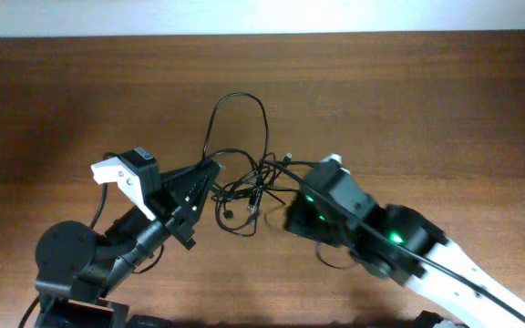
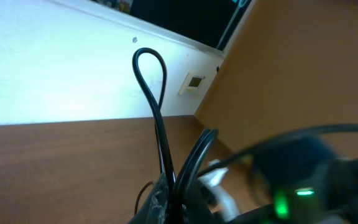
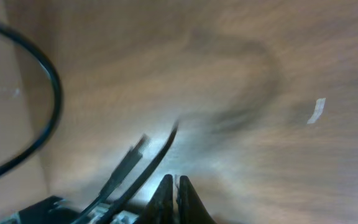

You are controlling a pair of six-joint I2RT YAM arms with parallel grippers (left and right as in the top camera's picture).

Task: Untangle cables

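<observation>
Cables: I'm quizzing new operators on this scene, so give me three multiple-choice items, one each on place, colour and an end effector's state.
1. Over which part of the table do the cables hang?
A) mid-table
B) far left corner
C) right edge

2. What colour are the cables?
A) white
B) black
C) red

3. How does the right end effector stand?
A) wide open
B) shut
C) out of every view

Answers:
1 A, the overhead view shows the tangle hanging above mid-table.
2 B, every strand is black.
3 B, the right wrist view shows it closed tight.
</observation>
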